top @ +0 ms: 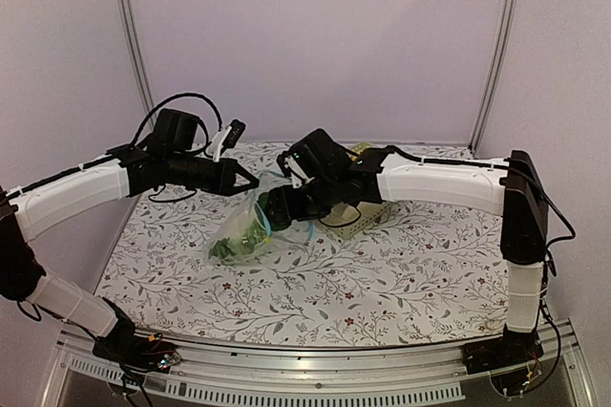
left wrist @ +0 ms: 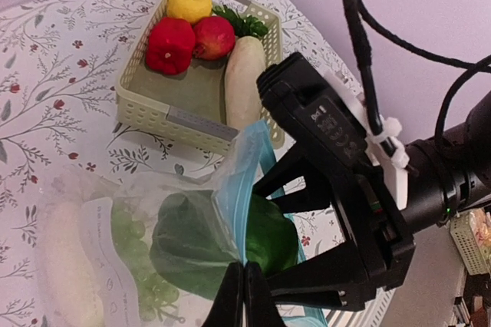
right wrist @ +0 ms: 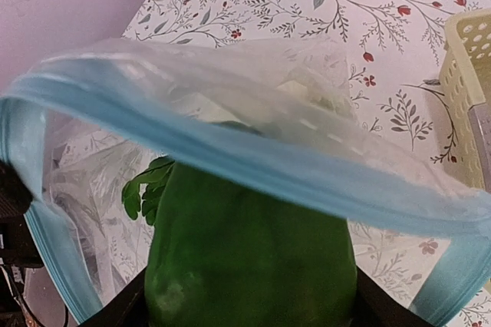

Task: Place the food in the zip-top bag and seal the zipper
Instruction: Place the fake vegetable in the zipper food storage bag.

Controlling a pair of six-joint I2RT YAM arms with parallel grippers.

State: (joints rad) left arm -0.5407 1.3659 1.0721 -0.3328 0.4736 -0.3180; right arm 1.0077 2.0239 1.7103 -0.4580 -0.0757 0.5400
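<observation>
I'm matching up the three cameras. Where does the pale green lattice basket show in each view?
Top external: basket right of centre, mostly hidden under the right arm.
Left wrist: basket in full, upper centre.
Right wrist: basket only as a corner at the right edge.
Shared landmark: the zip-top bag, visible in all three views.

Left of the table's [top: 410,273] middle, the zip-top bag [top: 250,221] stands with green food [top: 234,246] inside. The left gripper [top: 252,181], pinched closed, meets its top; the right gripper [top: 275,204] is at its mouth.
</observation>
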